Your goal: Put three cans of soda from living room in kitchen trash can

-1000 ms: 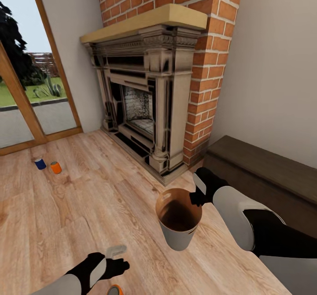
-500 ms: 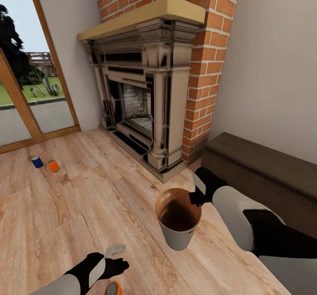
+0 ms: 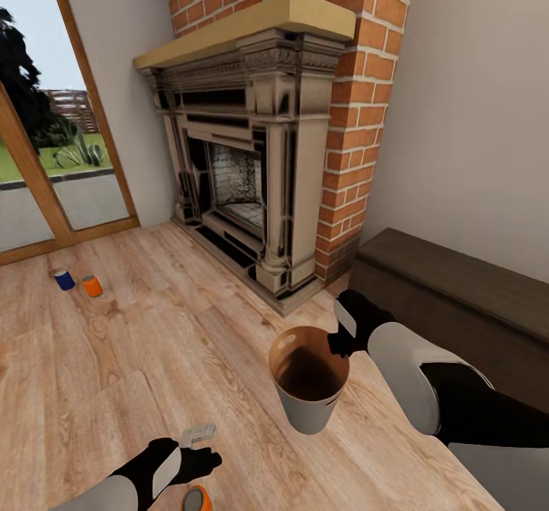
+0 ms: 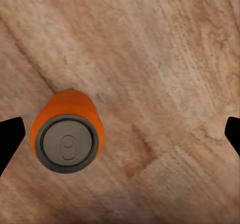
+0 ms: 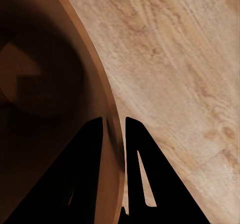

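Living room, warm wood plank floor (image 3: 152,358), visible grain and seams. Ornate dark-and-cream fireplace (image 3: 244,160) straight ahead under a pale mantel, red brick column (image 3: 358,114) behind and to its right. Long dark brown bench (image 3: 457,297) along the plain wall on the right. Wood-framed glass doors (image 3: 53,152) on the left, lawn and trees outside.

Right gripper (image 3: 335,341): jaws clenched on the rim of the trash can (image 3: 308,389), one finger inside, one outside; the right wrist view shows the brown rim pinched between the two dark fingers (image 5: 90,174). Bin is held upright off the floor, glossy brown inside, pale grey outside. No can visible in the part of the interior that shows.

Left gripper (image 3: 200,450): low over the floor, pointing down. Left wrist view has the two fingertips (image 4: 10,139) at opposite edges of the frame, so jaws are released wide. Orange can (image 4: 66,134) stands upright on the planks between them, closer to one fingertip, not touched. Same can sits at the bottom edge of the head view, just below the gripper.

Other two cans well away on the floor near the glass doors: dark blue can (image 3: 65,279) and second orange can (image 3: 92,286), upright, just beside each other.
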